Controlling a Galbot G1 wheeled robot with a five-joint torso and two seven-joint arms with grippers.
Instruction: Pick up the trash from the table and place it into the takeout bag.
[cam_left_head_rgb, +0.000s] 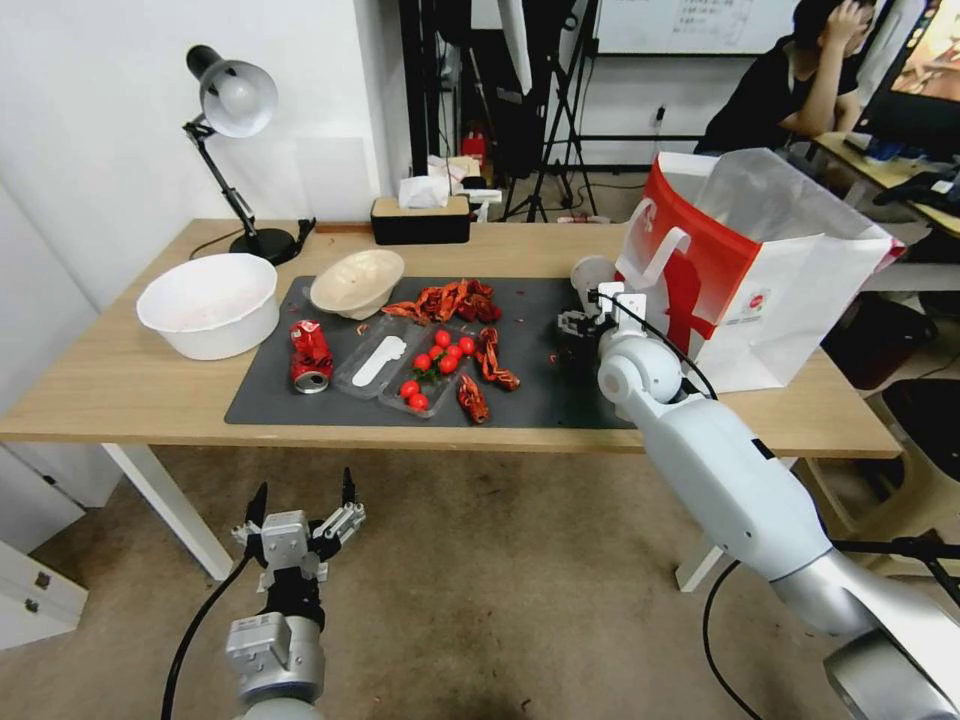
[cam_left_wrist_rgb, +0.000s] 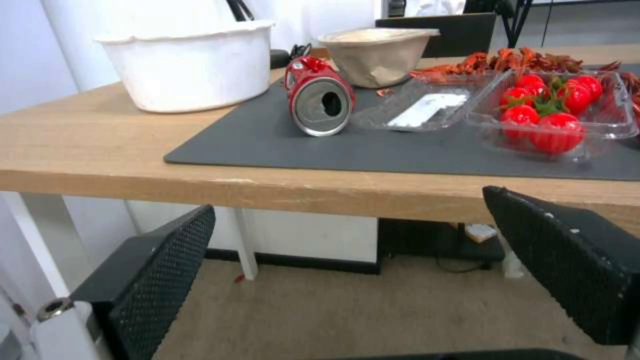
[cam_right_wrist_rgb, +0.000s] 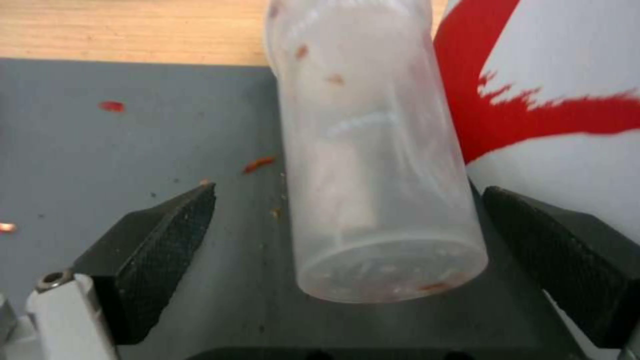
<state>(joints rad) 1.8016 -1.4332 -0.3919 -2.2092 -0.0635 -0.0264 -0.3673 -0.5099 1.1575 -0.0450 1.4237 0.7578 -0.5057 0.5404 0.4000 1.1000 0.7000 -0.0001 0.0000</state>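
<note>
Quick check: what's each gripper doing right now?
Left gripper: open, holding nothing, parked low in front of the table.
Right gripper: open, fingers either side of the clear plastic cup lying beside the takeout bag; not gripped.

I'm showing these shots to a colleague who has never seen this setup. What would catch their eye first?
Probably the tall takeout bag, white with a red side, standing at the table's right end. Right beside it, the right gripper sits open around a clear plastic cup lying on the dark mat. Red crayfish shells and cherry tomatoes litter the mat's middle, while the left gripper hangs open below the table's front edge.
</note>
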